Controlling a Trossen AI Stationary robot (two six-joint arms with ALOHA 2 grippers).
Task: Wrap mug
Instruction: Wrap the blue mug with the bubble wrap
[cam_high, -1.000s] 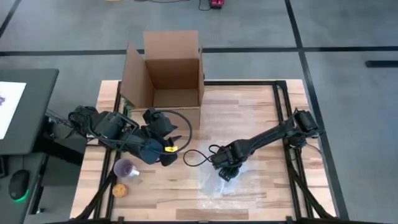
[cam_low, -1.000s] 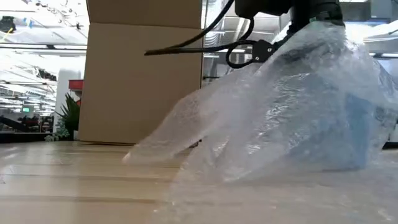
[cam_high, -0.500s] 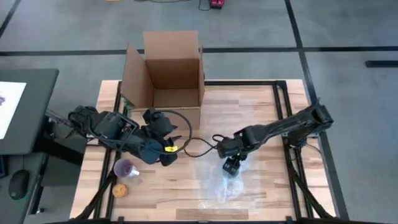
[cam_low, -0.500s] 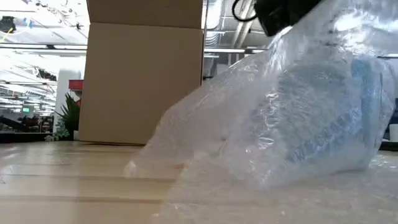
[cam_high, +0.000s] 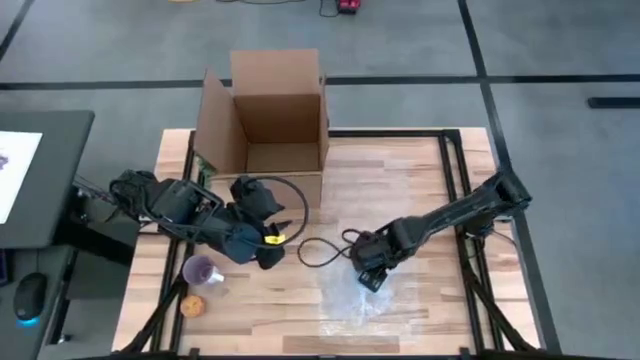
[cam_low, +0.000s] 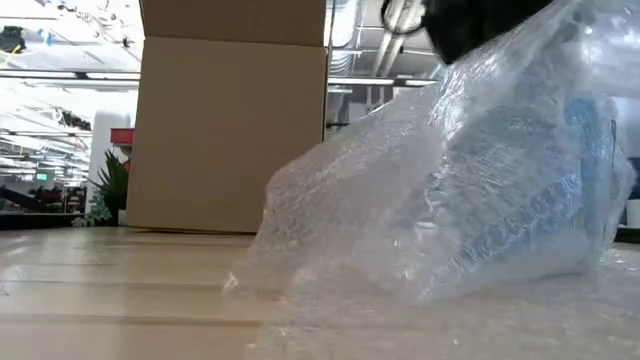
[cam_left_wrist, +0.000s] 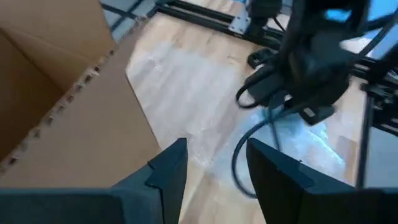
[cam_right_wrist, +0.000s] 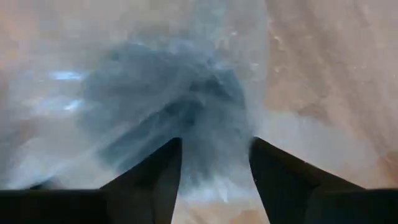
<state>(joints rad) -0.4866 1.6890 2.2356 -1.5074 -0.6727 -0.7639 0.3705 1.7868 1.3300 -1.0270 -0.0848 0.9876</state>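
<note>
Here the right gripper, pulled nearer than half a second ago, hangs directly over the blue mug, which lies under the bubble wrap; wrapping is under way. Its fingers stand spread. The left gripper, likewise spread, waits well apart.

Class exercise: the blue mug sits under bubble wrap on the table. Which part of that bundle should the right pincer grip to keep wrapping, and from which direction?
Probably the loose bubble wrap trailing off the blue mug toward the cardboard box, approached from above. That flap slopes thinly to the table, so it should pinch easily, whereas the mug's bulge looks too wide. The right pincer, open, hovers over the bundle.
</note>
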